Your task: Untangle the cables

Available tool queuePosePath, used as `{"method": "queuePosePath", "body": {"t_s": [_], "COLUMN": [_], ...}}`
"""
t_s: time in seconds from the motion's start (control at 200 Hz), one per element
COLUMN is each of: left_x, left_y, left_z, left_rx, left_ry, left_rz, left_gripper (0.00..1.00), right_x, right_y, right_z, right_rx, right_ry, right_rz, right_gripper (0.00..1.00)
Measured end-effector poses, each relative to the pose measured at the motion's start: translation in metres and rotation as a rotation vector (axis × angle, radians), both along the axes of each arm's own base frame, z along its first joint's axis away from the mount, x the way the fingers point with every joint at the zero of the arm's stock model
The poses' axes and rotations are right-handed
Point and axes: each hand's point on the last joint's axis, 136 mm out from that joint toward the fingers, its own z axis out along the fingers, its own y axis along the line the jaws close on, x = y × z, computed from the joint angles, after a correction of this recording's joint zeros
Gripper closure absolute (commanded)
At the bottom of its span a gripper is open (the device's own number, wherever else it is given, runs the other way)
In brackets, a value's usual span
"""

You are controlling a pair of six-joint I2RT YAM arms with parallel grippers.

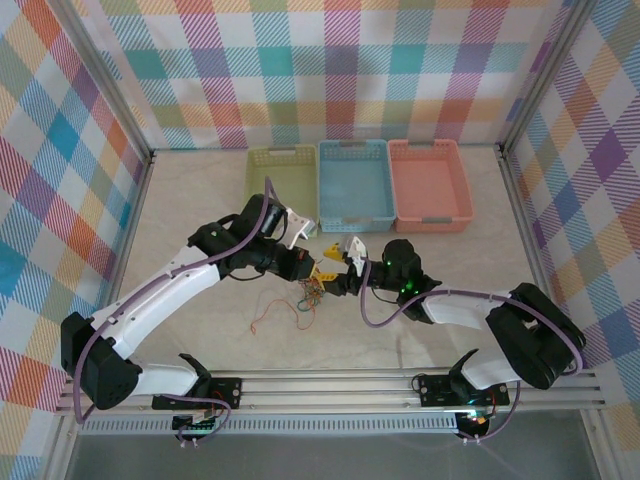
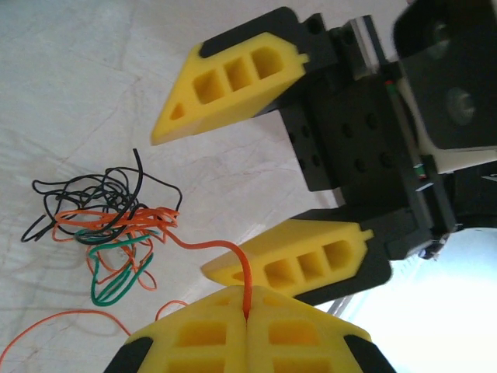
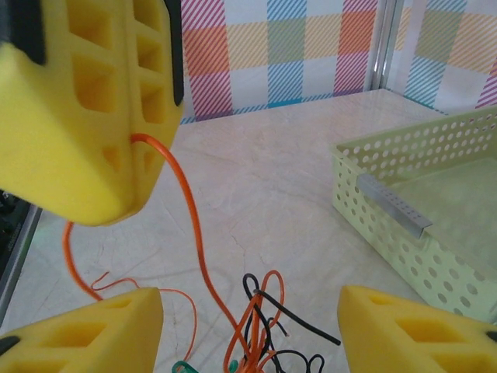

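Note:
The cables are a small tangle of orange, black and green wires hanging above the pale table between the two arms. My left gripper is shut on one orange wire, which runs from the tangle up into its closed yellow pads; the gripper hovers above the bundle. My right gripper is open, its yellow fingers spread on either side of the tangle with nothing gripped. It faces the left gripper closely. A loose orange strand trails left of the bundle.
Three baskets stand in a row at the back: green, blue and pink. The green basket is close on the right gripper's right. Checked walls enclose the table; a rail runs along the near edge.

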Motion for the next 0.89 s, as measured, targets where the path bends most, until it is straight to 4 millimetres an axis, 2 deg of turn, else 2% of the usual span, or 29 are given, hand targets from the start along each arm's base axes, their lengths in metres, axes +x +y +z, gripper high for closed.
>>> {"method": "queuePosePath", "body": {"t_s": [0.375,0.585,0.735,0.895], "left_x": [-0.013,-0.018,-0.022,-0.023], "left_y": [-0.016,-0.026,-0.034,-0.038], "left_z": [0.001,0.003,0.015,0.033], "left_rx": [-0.013,-0.018,-0.046,-0.082], "left_ry": [0.02,0.026,0.015,-0.016], "left_rz": [-0.065,-0.097,-0.125,-0.14], "left_gripper": [1.0,1.0,1.0,1.0], "right_x": [-0.001,-0.001,0.001,0.006], "right_y": [0.007,0.011,0.013,0.015], "right_z": [-0.001,-0.001,-0.002,-0.001], "right_rx": [-0.005,-0.008,-0.016,-0.025], "right_ry": [-0.017,-0.021,-0.03,-0.03], "right_rz": [0.007,0.017,0.019,0.008], "right_gripper": [0.58,0.73,0.83,0.85]}}
